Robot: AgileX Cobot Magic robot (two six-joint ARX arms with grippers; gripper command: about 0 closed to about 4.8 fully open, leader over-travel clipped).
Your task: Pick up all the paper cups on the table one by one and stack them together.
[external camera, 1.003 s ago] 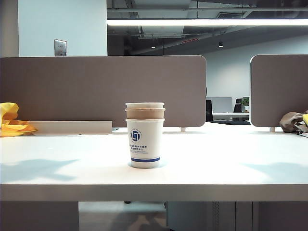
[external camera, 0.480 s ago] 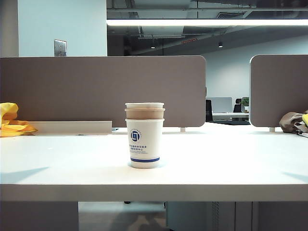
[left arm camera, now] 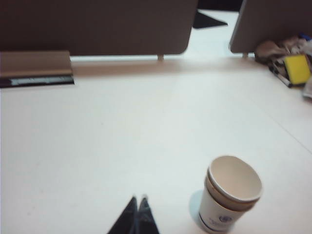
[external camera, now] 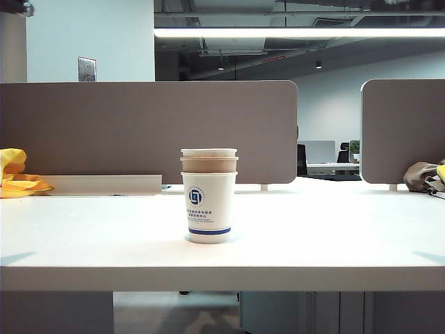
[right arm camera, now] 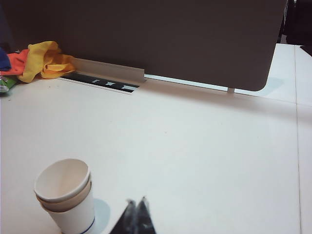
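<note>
Three nested paper cups (external camera: 209, 197), brown between white, left gripper (left arm camera: 138, 199) and right gripper (right arm camera: 136, 201) seemingly closed, empty

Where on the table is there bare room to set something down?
Both sides of the stacked paper cups are bare table, out to the yellow cloth at far left and the bundle at far right, where it is crowded. The left gripper and right gripper, both shut, are high above the table, away from the stack.
</note>
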